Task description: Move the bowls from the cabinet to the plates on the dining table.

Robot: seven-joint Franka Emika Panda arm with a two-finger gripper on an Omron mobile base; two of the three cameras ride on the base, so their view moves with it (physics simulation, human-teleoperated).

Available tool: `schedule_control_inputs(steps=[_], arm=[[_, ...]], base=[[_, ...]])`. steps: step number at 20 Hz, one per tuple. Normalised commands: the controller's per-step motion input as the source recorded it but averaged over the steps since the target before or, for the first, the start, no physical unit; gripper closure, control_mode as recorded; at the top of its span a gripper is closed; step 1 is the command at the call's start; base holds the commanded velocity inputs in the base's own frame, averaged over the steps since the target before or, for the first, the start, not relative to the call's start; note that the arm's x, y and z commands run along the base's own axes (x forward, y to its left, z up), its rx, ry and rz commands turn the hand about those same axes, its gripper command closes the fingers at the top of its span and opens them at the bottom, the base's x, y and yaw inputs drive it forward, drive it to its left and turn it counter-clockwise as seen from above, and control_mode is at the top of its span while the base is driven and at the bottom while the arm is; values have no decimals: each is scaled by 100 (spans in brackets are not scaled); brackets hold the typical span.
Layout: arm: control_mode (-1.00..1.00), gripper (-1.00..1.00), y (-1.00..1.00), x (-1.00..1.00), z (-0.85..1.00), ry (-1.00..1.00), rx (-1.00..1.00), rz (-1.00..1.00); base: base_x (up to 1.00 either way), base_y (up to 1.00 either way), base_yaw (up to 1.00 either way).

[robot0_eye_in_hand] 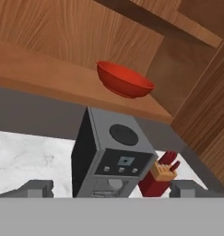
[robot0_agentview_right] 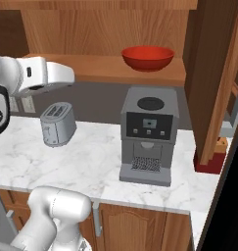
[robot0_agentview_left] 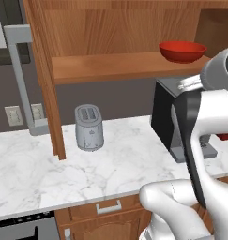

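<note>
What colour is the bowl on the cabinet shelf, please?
Glossy red bowl; the right base view shows it best.

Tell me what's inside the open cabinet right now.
On the cabinet shelf sits the red bowl, directly above the coffee machine. No brown bowl is visible on the shelf. The shelf's far right end is visible beside the open cabinet door.

Arm [robot0_agentview_left: 200, 140]: white links, dark joints; you see it rise from lower right of left base view, elbow bent, upper link reaching forward. End effector [robot0_eye_in_hand: 111, 189]: jaws spread wide, nothing between them; your hand view shows both dark fingertips [robot0_eye_in_hand: 37, 188] far apart at bottom edge.
</note>
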Motion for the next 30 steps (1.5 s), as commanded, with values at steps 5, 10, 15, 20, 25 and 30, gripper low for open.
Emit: schedule_control_inputs(steps=[5,10,15,20,25,30], arm=[[-100,-100,-9,26,4,0,-8,-4],[-100,-100,-15,26,0,-1,-7,-1],[-100,-100,-21,22,0,-2,-5,0],[-100,-100,-17,25,0,0,-4,0],[-100,-100,-8,29,10,0,0,0],[-100,-100,-10,34,7,0,0,0]], base=[[0,0,0],[0,0,0],[0,0,0],[0,0,0],[0,0,0],[0,0,0]])
